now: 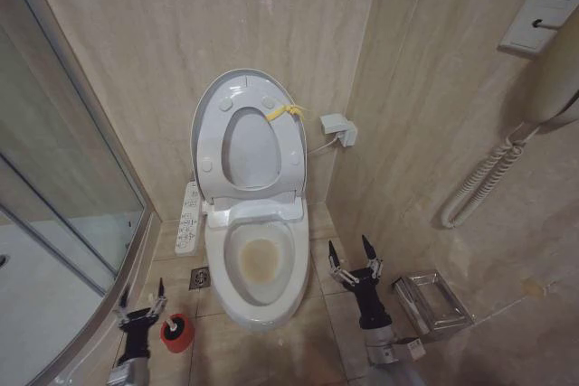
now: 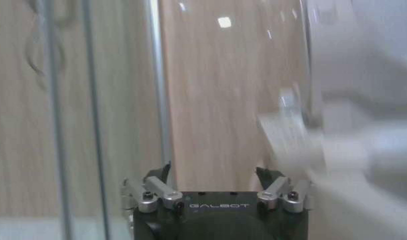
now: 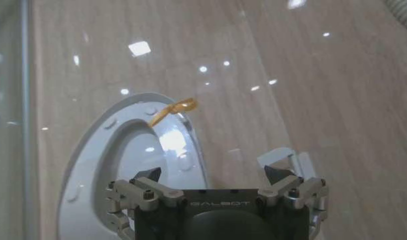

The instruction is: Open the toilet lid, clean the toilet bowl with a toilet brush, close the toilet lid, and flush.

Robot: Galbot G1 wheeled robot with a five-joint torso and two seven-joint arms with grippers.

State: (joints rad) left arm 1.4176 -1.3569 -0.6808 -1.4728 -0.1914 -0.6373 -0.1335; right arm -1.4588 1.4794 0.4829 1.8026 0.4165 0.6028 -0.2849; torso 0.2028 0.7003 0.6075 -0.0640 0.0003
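Looking at it view by view, lid's already up so the brush is the thing to worry about.

head view – lid: the toilet lid (image 1: 245, 97) stands upright against the wall, seat raised with it, yellow tag (image 1: 284, 113) at its top edge. Rigid glossy plastic, probably slippery, so I'd push at the rim near the tag.
head view – bowl: the toilet bowl (image 1: 260, 264) sits on the floor between both arms, brown stain inside, button panel (image 1: 189, 218) on its side. Heavy ceramic, not moving.
head view – brush: a red holder cup (image 1: 176, 333) with something dark in it, and a short white handle poking up out of it. My guess: light, thin, stiff stick, grab it high up.
head view – arms: left end effector (image 1: 142, 305) low beside the cup, fingers spread; right end effector (image 1: 355, 261) just beside the bowl, spread wide.
left wrist view: left end effector (image 2: 217, 172) wide and empty, facing tile and glass.
right wrist view: right end effector (image 3: 217, 170) wide and empty, lid (image 3: 90, 165) beyond.
count: one lid, one bowl, one cup, two end effectors.
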